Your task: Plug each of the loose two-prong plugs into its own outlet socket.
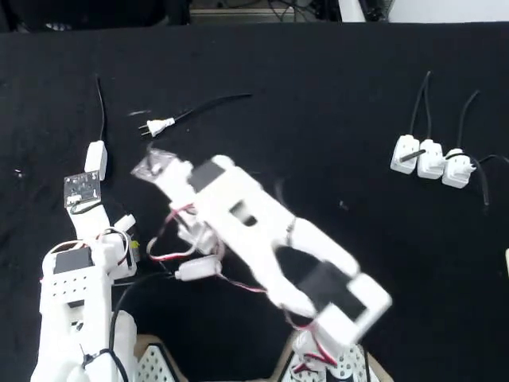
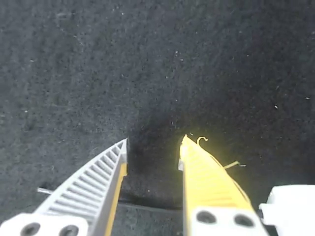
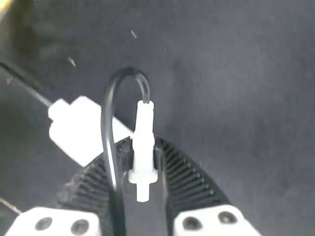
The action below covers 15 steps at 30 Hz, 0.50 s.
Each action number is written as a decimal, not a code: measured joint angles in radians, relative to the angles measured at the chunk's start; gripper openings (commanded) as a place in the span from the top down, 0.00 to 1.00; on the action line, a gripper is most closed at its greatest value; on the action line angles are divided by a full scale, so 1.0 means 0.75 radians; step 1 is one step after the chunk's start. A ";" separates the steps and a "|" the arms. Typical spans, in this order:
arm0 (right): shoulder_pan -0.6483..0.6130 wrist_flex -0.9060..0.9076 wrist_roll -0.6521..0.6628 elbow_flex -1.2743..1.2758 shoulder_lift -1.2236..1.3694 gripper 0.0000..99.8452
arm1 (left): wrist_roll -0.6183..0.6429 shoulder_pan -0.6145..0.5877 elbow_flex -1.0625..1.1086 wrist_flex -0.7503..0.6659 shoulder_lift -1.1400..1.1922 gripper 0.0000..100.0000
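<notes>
White plug (image 3: 142, 140) (black cord (image 3: 105, 123)), right gripper (image 3: 143, 147)

Table cloth (image 1: 334, 95) black, matt, fuzzy felt-like nap, plug (image 3: 142, 147) white smooth moulded plastic, cord (image 3: 106, 128) black with a slightly glossy sheath, left gripper (image 2: 155, 143) ribbed plastic, one finger white, one yellow, outlet sockets (image 1: 429, 157) white plastic.

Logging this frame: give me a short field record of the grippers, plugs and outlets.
Surface: black cloth table
Left gripper: open, empty, over bare cloth
Right gripper: shut on a white two-prong plug whose black cable loops back
Loose plug: second white plug lying free on the table
Near outlet: single white outlet block at the table's left side
Far outlets: row of three white outlet blocks, black cables at each
</notes>
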 measured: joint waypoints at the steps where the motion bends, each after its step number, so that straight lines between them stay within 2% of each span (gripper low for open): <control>1: 0.002 0.002 0.002 0.051 -0.065 0.99 | 0.000 0.000 0.000 0.000 0.000 0.82; 10: 0.008 -0.149 -0.039 0.381 -0.481 0.99 | 0.000 0.000 0.000 0.000 0.000 0.82; 15: -0.037 -0.243 -0.014 0.499 -0.528 0.99 | 0.000 0.000 0.000 0.000 0.000 0.82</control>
